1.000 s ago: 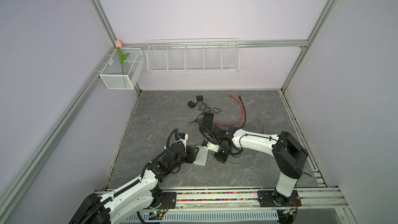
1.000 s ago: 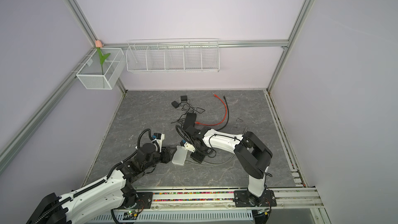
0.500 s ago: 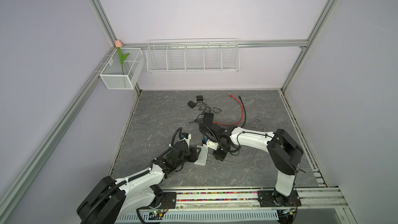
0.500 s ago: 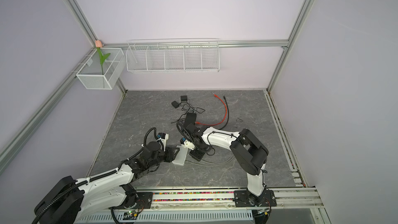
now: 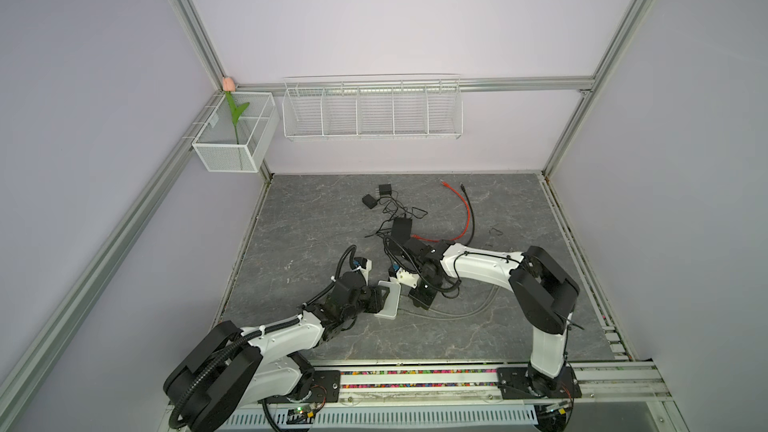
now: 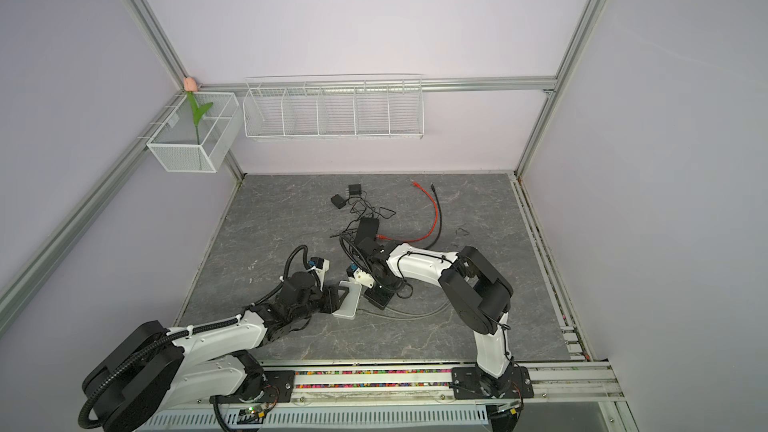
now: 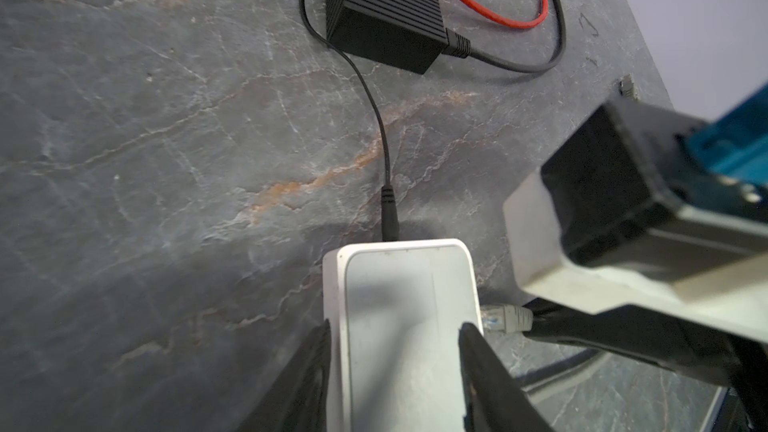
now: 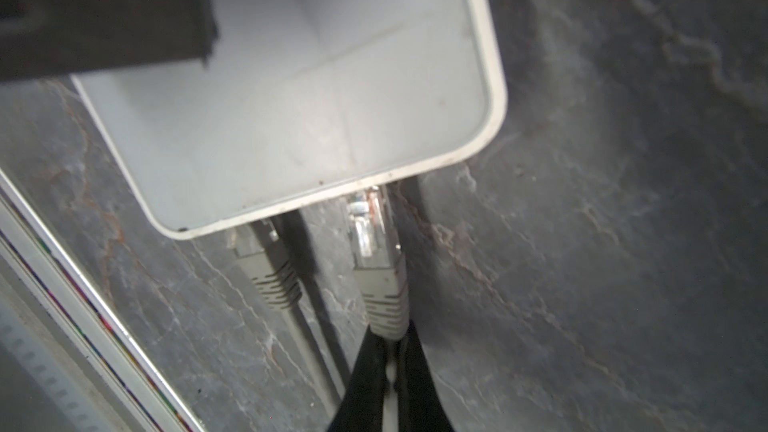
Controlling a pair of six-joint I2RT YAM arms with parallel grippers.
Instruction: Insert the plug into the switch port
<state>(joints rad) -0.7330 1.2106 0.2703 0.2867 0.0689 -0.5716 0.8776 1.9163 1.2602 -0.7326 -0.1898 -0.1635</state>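
Left gripper (image 7: 395, 328) clamps the white switch (image 7: 407, 284), one black finger (image 7: 320, 351) on each long side, both touching the casing. The switch lies flat on the grey stone-pattern table (image 7: 166, 139). In both top views it sits near the front middle of the table (image 5: 390, 300) (image 6: 348, 299), between the two arms.

Right gripper (image 8: 390, 353) is pinched tight on the grey plug (image 8: 374, 251), gripping the rear end of its boot where the cable starts. The plug points at the switch's port side. Its clear tip reaches the edge of the casing, while most of the clear body shows outside. Cannot tell if the tip has entered the port.

A second grey plug (image 8: 266, 263) sits just beside it in the same side of the switch, in deeper, with its boot and a short bit of its clear body showing.

In the left wrist view a thin black power lead (image 7: 389, 218) is plugged into the switch's far short end and runs toward a black ribbed adapter box (image 7: 382, 6). A red cable (image 7: 490, 14) is plugged into that box and curves away, with a black cable (image 7: 557, 35) alongside it.

In a top view two small black adapters (image 5: 376, 195) lie further back, with tangled thin black wires. A white wire basket (image 5: 372, 108) hangs on the back wall.
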